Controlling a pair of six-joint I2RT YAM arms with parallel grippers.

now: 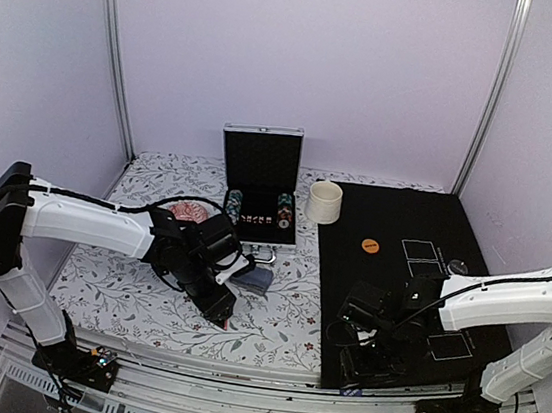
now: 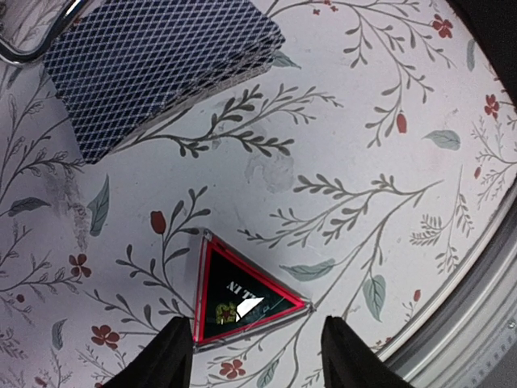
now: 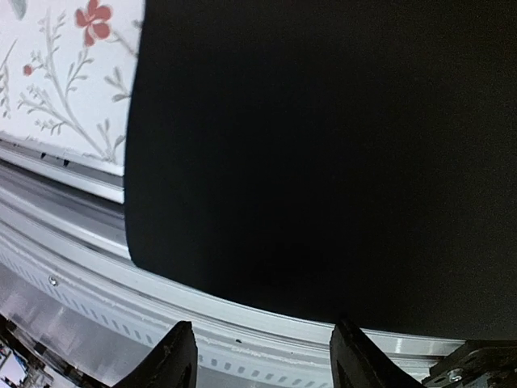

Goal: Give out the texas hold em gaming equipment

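A black triangle marker point(image 2: 238, 295) with red edges lies flat on the floral cloth. My left gripper point(image 2: 258, 360) is open just above it, one finger at each side of its near edge, not touching. A deck of blue-backed cards point(image 2: 153, 69) lies beyond it, and also shows in the top view point(image 1: 259, 280). Striped chips point(image 1: 233, 204) stand in the open black case point(image 1: 261, 164). An orange disc point(image 1: 370, 245) lies on the black mat point(image 1: 395, 221). My right gripper point(image 3: 262, 360) is open and empty, low over the mat's near edge.
A cream cup point(image 1: 324, 201) stands right of the case. A pink dish point(image 1: 192, 212) sits left of it. White-outlined rectangles point(image 1: 419, 250) mark the mat. The table's metal rail point(image 3: 242, 331) runs close under the right gripper and near the left one point(image 2: 477, 315).
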